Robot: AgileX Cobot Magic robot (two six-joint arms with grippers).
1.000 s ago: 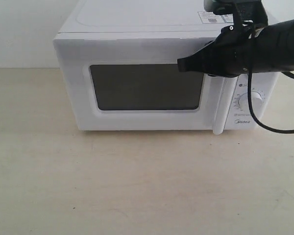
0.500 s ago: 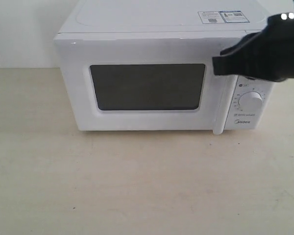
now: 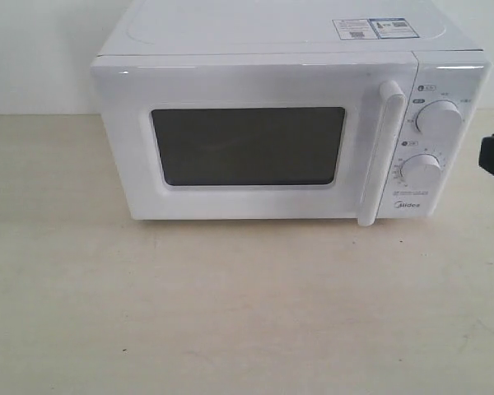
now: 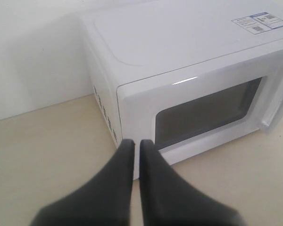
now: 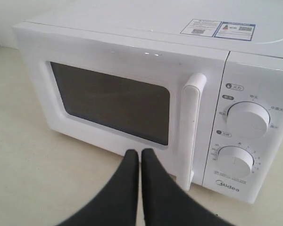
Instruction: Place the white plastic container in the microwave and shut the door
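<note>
Left pincer (image 4: 137, 143) closed, empty, near the left front corner of the one microwave (image 3: 255, 33). It stands on the tabletop (image 3: 230, 313), long axis left-right, one door (image 3: 247, 82) shut, facing the camera; two dials (image 3: 439, 119). Right pincer (image 5: 140, 153) closed, empty.

White microwave (image 3: 288, 123) upright; door (image 3: 247, 144) shut flush (dark window, vertical bar handle).

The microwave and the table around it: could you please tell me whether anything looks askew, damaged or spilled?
Nothing stands out. The microwave sits square on the table, its door shut flush, handle upright, both dials intact. No spill shows.
</note>
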